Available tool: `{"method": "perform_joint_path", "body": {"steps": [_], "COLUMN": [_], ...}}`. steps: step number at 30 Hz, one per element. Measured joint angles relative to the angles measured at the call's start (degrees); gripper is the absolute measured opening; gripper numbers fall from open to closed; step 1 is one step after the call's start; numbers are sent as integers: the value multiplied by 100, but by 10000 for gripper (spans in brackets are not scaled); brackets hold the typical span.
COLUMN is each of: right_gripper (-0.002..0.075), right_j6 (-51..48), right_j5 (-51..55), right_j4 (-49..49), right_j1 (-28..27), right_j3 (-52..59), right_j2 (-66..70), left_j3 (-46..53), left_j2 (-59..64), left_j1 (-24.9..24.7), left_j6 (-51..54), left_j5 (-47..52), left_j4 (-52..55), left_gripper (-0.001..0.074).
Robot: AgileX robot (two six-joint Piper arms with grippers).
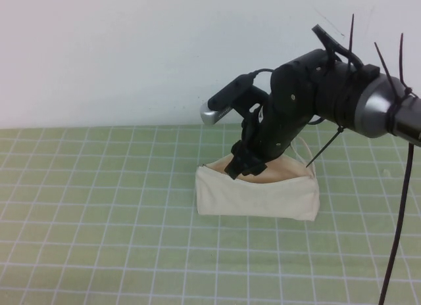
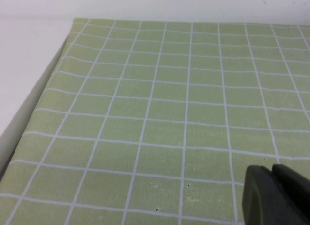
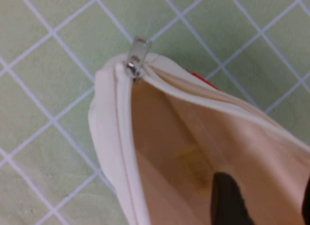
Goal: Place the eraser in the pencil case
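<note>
Jaws on the right gripper (image 1: 245, 165) were parted, tips dipped into the mouth of the pencil case (image 1: 256, 198), with nothing pinched between them as far as I could see. In the right wrist view one dark fingertip (image 3: 227, 198) sat down over the peach lining, and a yellowish smudge (image 3: 193, 169) lay against the lining just beside it. My guess was that's the eraser, already down in the pouch, though it was too blurry to swear to.

Left gripper (image 2: 276, 196) hung low over bare green grid mat (image 2: 145, 113) on the tabletop, well away from the action; can't tell if its jaws were apart or together.

Further back, the zipper pull (image 3: 138, 55) sat at the end of the opening, pouch gaping wide.

So I'd call this the drop-off step, basically done. Next move would need a straight lift out of the opening so the tips don't snag the fabric and drag the pouch along.
</note>
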Motion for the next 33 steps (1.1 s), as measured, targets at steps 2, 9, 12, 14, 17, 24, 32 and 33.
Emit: {"method": "perform_joint_path", "body": {"steps": [2, 9, 12, 14, 17, 24, 32, 33], "right_gripper": [325, 163, 53, 21, 6, -1, -1, -1], "right_j6": [126, 457, 682, 735, 735, 446, 155, 150], "right_j5": [14, 211, -382, -890, -1662, -2058, -1630, -1729], "right_j4": [0, 117, 199, 224, 224, 251, 295, 295], "right_j1": [0, 82, 238, 384, 649, 1003, 1003, 1003], "right_j3": [0, 118, 650, 1168, 2098, 3629, 4970, 5178], "right_j2": [9, -582, -1186, -1653, -2523, -4292, -5869, -6057], "left_j3": [0, 0, 0, 0, 0, 0, 0, 0], "left_j2": [0, 0, 0, 0, 0, 0, 0, 0], "left_j1": [0, 0, 0, 0, 0, 0, 0, 0], "left_j6": [0, 0, 0, 0, 0, 0, 0, 0], "left_j5": [0, 0, 0, 0, 0, 0, 0, 0], "left_j4": [0, 0, 0, 0, 0, 0, -9, -9], "left_gripper": [-1, -1, -1, -1, -1, -2, -2, -2]}}
